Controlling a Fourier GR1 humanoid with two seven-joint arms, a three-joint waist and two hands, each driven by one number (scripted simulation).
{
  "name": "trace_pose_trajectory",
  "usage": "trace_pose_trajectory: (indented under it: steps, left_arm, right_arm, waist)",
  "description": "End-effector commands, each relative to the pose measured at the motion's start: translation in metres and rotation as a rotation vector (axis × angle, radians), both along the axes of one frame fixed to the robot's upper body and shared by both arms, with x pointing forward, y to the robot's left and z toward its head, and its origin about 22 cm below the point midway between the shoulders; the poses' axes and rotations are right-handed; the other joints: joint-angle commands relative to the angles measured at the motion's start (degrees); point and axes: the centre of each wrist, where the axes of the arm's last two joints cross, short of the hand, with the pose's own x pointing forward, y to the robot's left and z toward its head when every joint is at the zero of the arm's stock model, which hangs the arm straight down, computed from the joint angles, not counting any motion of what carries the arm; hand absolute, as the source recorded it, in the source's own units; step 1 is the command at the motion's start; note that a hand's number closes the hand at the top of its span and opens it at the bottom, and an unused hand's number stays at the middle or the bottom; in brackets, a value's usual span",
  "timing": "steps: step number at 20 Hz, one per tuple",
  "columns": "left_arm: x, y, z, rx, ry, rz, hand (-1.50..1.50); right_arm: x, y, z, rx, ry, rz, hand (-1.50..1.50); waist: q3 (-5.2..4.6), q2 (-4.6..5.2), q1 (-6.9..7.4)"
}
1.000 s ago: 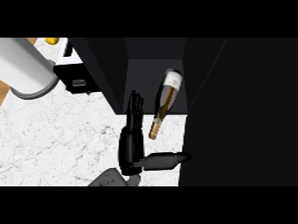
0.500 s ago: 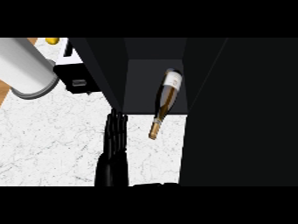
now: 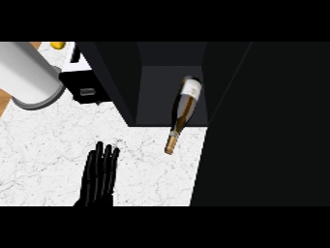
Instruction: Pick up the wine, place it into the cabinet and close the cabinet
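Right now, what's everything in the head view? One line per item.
wine bottle: 1, olive-brown glass with a white label, lying tilted with its base inside the cabinet opening and its neck sticking out over the counter
cabinet: 1, black, open, at the upper middle
cabinet door: 1, black, large panel filling the right side
counter: 1, white marble, lower left
grey cylinder: 1, light grey, upper left, can't tell what it is
black box: 1, small, left of the cabinet
yellow object: 1, top edge, mostly cut off
hand: 1 visible, black, fingers straight, over the counter left of the bottle's neck, touching nothing; which hand it is I can't tell
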Motion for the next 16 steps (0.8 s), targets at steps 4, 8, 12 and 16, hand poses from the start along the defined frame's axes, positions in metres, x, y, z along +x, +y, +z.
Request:
trace_pose_trajectory:
  steps: [4, 8, 12, 16]
  left_arm:
    - [-0.001, 0.032, 0.012, 0.025, -0.024, -0.042, -1.5]
    - [-0.03, 0.052, 0.017, 0.004, -0.005, -0.04, -1.5]
    - [-0.002, 0.083, 0.024, 0.026, -0.043, 0.014, -1.5]
    - [-0.015, 0.102, 0.026, 0.012, -0.035, 0.016, -1.5]
  right_arm:
    - [-0.036, 0.002, -0.006, 0.02, -0.048, 0.119, 1.5]
    - [-0.033, 0.01, -0.006, 0.074, 0.075, 0.217, 1.5]
    - [-0.041, 0.02, -0.008, 0.119, 0.145, 0.255, 1.5]
    - [-0.054, 0.032, -0.001, 0.123, 0.179, 0.319, 1.5]
  waist:
    - [0.01, 0.06, -0.55]
    - [-0.01, -0.12, 0.05]
    - [-0.06, -0.04, -0.3]
    - [-0.12, -0.15, 0.14]
